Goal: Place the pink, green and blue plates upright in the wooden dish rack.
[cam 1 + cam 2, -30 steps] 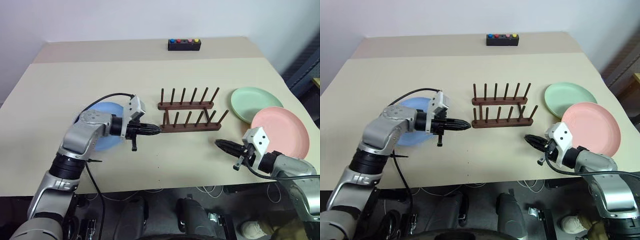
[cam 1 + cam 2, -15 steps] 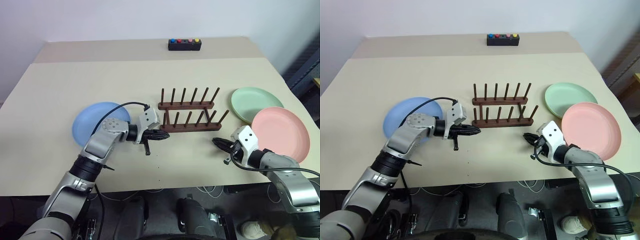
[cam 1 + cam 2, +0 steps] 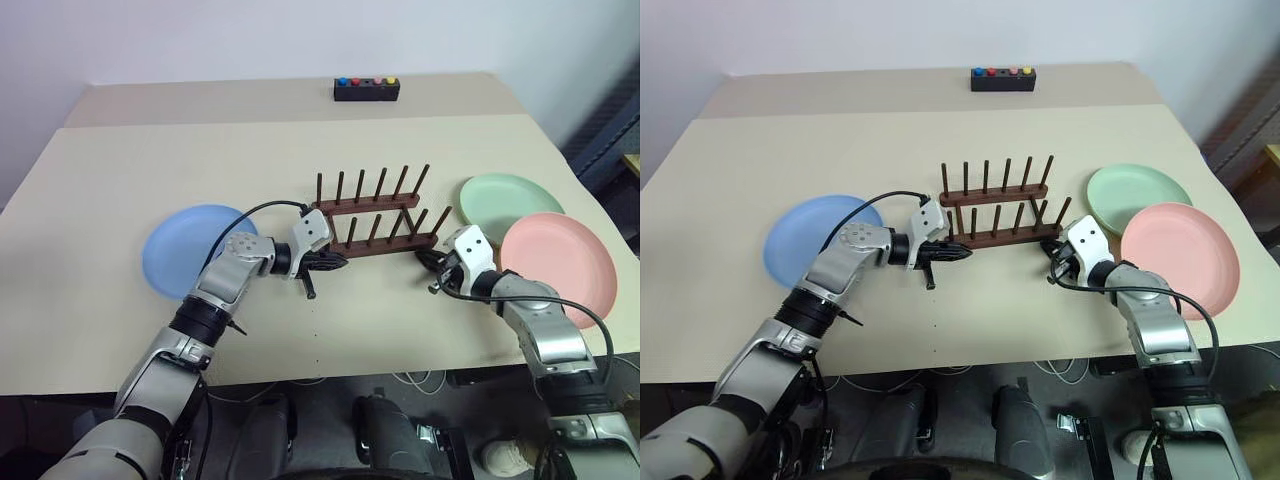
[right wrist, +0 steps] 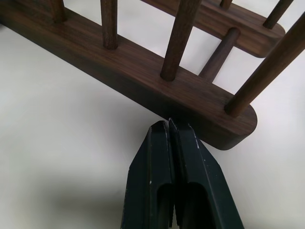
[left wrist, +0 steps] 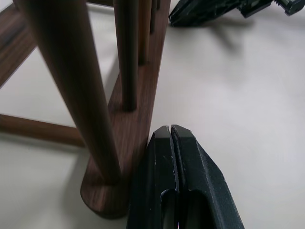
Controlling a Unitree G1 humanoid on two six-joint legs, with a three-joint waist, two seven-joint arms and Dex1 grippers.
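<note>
Left end effector point(image 3: 335, 264) sat clenched, empty, at the wooden dish rack's point(image 3: 375, 212) near rail, centre frame in the head view; right end effector point(image 3: 425, 262) likewise at the rail's other end. Blue plate point(image 3: 190, 262) lay left, green plate point(image 3: 510, 202) and pink plate point(image 3: 556, 264) right, flat on the bench point(image 3: 150, 170). Left wrist view: shut tips met the rail end. Right wrist view: same contact. Best nudged evenly, gently, to square the rack.

Left of the wooden dish rack point(image 3: 373, 222): blue plate point(image 3: 186, 250). Right of it: green plate point(image 3: 507, 202), with pink plate point(image 3: 558, 267) nearer. Far behind: button box point(image 3: 367, 89).
</note>
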